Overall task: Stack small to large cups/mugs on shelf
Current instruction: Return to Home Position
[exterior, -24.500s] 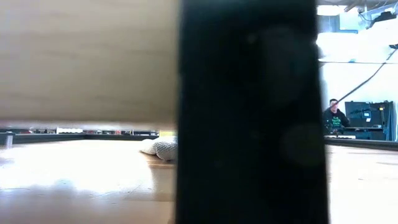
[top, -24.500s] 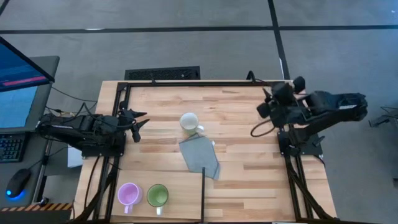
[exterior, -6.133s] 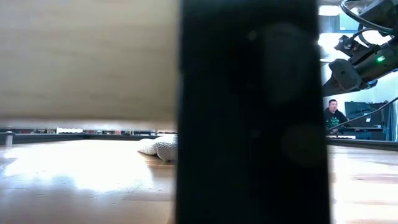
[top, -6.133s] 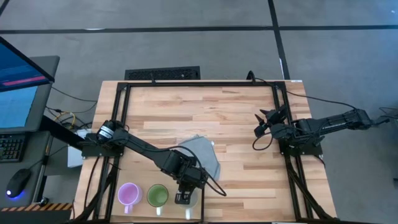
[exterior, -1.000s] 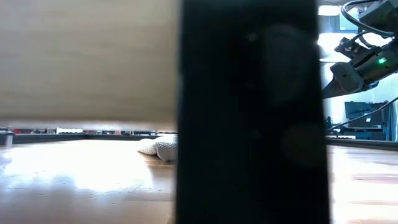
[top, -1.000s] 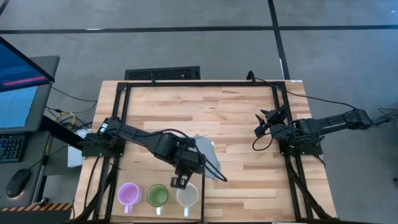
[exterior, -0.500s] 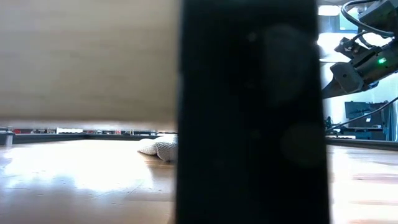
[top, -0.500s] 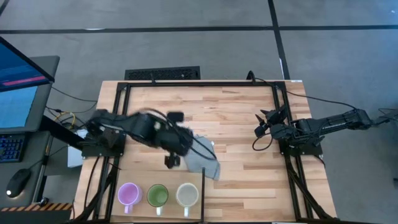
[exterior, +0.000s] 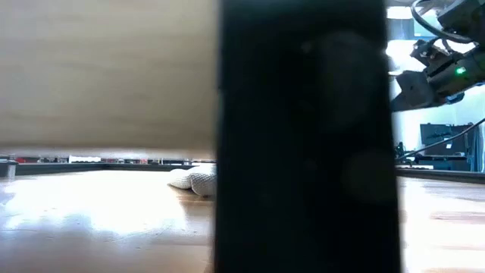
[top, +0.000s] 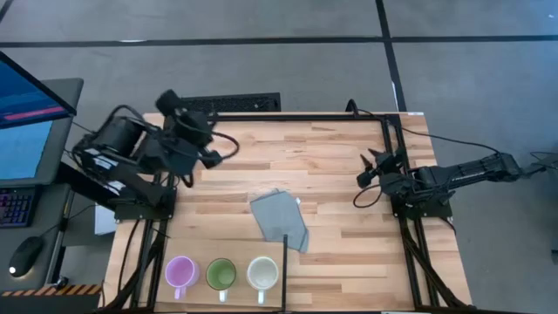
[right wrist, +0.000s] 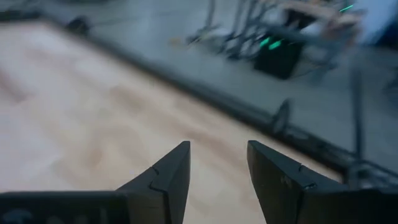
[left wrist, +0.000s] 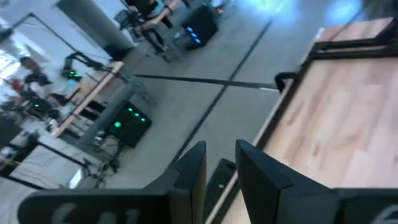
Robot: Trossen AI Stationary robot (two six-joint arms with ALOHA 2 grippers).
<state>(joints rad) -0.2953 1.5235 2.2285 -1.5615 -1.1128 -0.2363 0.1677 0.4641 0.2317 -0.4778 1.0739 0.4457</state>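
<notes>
1. I find three round, glazed, handled mugs side by side on the shelf [top: 228, 250]. It is a flat pale board with thin black rails, just beside the folded grey cloth [top: 279, 220], toward the table's near left corner. The purple mug [top: 180, 272] is farthest from the cloth, the green mug [top: 221, 274] is between, and the cream-white mug [top: 261, 273] is nearest.
2. Left gripper [left wrist: 219, 169]: raised, well off the cloth's far left; fingers narrowly parted, holding nothing.
3. Right gripper [right wrist: 217, 167]: well right of the cloth; fingers apart, empty.
4. Low view: a broad black post [exterior: 303, 136] masks the middle of the picture.
</notes>
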